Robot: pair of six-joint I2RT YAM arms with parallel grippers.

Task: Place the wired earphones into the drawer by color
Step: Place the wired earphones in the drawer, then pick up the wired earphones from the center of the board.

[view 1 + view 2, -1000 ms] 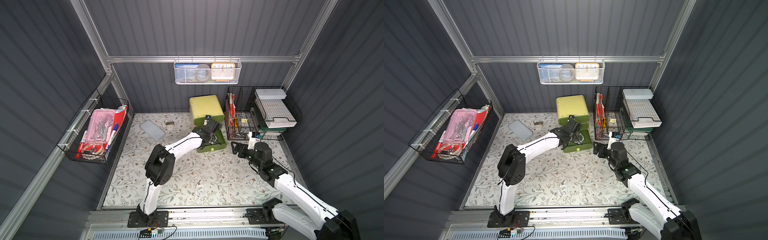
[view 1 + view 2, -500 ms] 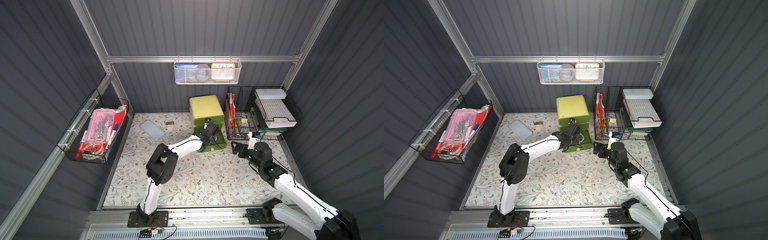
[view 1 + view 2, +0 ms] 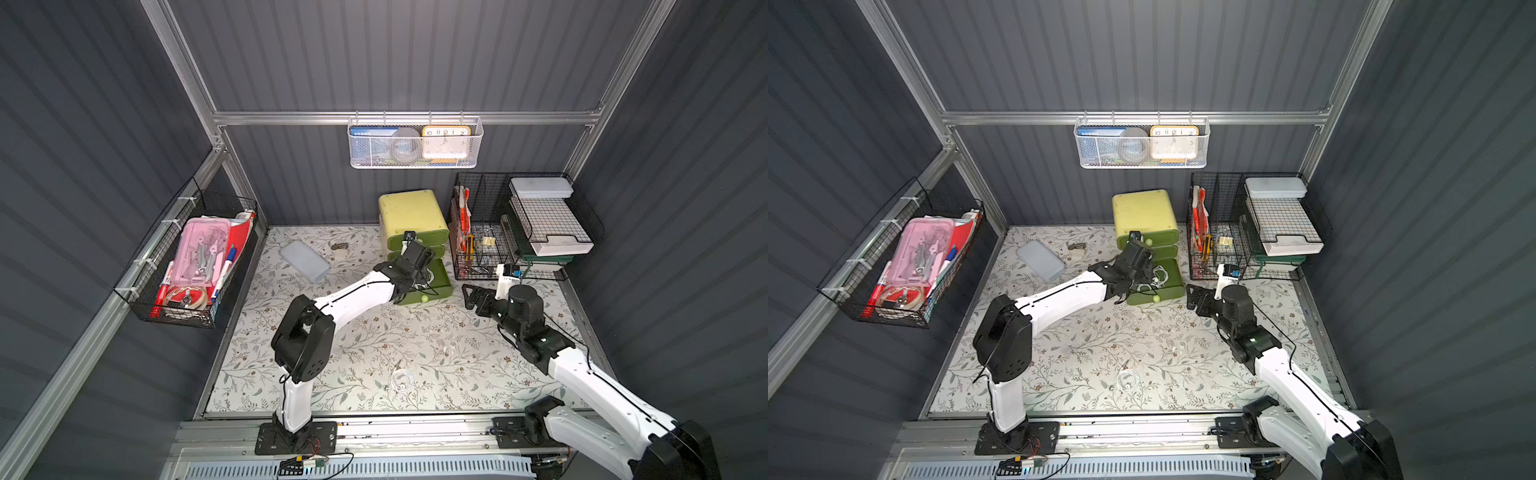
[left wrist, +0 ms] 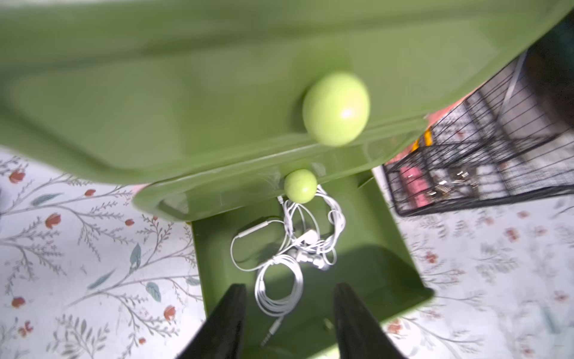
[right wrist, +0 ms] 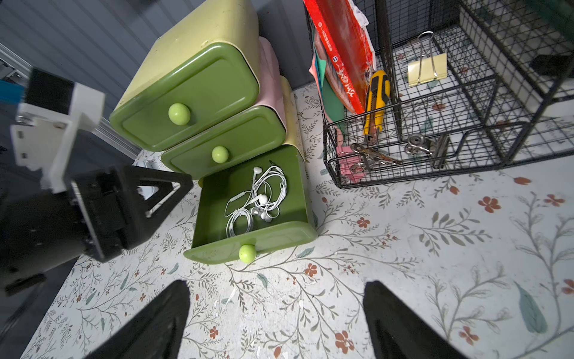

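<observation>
The left gripper (image 4: 289, 287) has just let go. Its jaws now stand apart and empty, and the white earphones (image 4: 298, 245) lie loose in the open bottom drawer (image 4: 397, 248), just ahead of it. That set looks placed. The right gripper (image 5: 276, 283) hangs spread and empty. Another white coil (image 3: 401, 380) waits on the counter (image 3: 415, 332), well behind both.

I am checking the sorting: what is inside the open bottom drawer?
Tangled white wired earphones lie in the bottom drawer. Its rear part, under the middle drawer, is hidden.
</observation>
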